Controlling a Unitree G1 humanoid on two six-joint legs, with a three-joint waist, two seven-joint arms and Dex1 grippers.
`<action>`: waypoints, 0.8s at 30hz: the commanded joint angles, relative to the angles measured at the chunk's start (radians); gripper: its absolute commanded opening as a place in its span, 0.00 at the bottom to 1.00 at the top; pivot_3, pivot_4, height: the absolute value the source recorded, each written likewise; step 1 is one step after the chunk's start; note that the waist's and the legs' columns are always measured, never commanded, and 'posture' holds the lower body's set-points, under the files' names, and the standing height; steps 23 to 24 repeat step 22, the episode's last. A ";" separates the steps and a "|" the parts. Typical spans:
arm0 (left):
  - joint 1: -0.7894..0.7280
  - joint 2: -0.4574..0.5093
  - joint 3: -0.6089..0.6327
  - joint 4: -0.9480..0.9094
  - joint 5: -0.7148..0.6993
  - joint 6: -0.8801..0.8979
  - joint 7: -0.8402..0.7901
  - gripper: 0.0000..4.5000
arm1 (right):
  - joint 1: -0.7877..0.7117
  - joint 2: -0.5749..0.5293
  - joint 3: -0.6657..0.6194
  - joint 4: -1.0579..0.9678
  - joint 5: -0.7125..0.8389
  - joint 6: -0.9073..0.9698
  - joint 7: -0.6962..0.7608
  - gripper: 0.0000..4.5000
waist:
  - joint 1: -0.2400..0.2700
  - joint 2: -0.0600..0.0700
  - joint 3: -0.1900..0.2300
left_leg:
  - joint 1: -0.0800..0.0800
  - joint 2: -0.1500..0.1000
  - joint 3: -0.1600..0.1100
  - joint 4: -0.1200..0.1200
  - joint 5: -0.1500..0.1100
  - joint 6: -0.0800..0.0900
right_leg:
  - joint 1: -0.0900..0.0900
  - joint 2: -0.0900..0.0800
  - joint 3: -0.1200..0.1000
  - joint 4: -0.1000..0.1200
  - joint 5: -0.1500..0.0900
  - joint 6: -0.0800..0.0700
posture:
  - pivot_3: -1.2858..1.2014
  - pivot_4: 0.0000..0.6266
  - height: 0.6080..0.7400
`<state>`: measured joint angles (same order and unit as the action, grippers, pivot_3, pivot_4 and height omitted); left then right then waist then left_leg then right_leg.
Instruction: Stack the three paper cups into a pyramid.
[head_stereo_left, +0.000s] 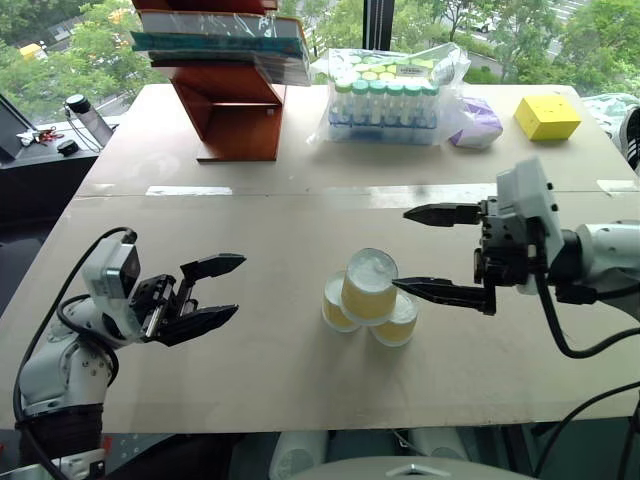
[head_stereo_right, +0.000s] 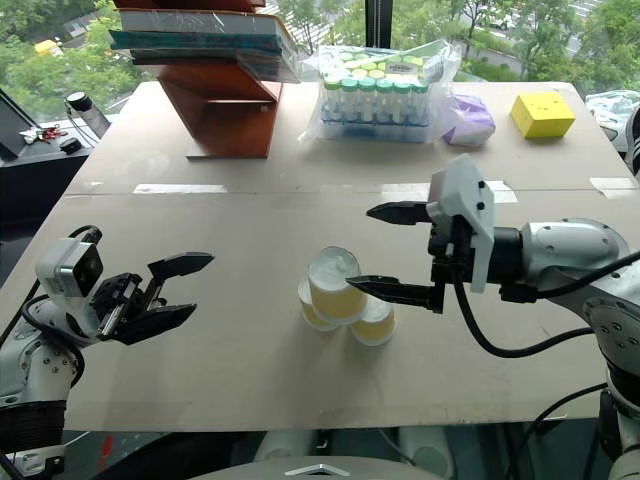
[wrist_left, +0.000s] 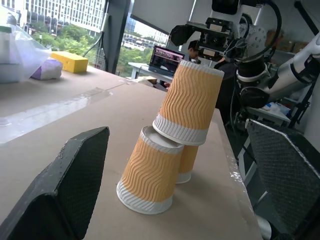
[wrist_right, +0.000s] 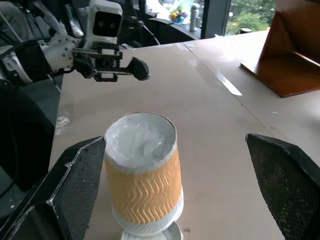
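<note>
Soft daylight is being admitted through the windows (head_stereo_left: 420, 20) beyond the far edge of the table (head_stereo_left: 300, 230), and the scene is being lit brightly and evenly. A pale strip of glare is being reflected along the table's middle seam. Only faint, diffuse shadows are being cast beneath the three paper cups (head_stereo_left: 368, 298). In the wrist views, the near fingers (wrist_left: 65, 195) are being rendered softly, and straight edges are being bowed slightly toward the borders.

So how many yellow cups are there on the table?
3. Two bottom cups stand upside down side by side, one on the left and one on the right. The top cup sits upright across both, just beyond the tip of the right gripper's near finger.
</note>
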<state>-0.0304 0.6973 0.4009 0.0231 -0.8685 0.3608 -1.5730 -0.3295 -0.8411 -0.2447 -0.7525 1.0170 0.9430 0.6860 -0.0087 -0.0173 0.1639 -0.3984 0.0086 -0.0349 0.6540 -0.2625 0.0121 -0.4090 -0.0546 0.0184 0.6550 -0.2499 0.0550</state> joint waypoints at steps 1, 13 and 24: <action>0.029 -0.027 0.036 0.012 0.002 -0.010 0.064 1.00 | 0.220 0.030 -0.190 -0.035 -0.053 -0.084 -0.024 0.98 | 0.001 -0.002 -0.001 | 0.000 0.000 0.000 0.000 0.000 0.000 | 0.000 0.000 0.000 0.000 0.000 0.000 | 0.52 0.24 1.00; 0.056 -0.063 0.036 -0.091 0.167 0.055 0.589 1.00 | 0.887 0.216 -0.377 0.149 -0.431 -0.539 0.151 0.98 | -0.005 -0.004 -0.003 | 0.011 0.001 0.002 0.001 0.000 0.000 | 0.007 0.002 0.003 0.002 0.000 0.000 | 0.52 0.24 1.00; 0.122 -0.085 0.005 -0.231 0.230 0.082 0.769 1.00 | 0.879 0.251 -0.331 0.168 -0.455 -0.599 0.129 0.98 | -0.004 -0.004 -0.003 | 0.018 0.002 0.004 0.000 0.000 0.000 | 0.013 0.002 0.006 0.002 -0.002 -0.003 | 0.52 0.24 1.00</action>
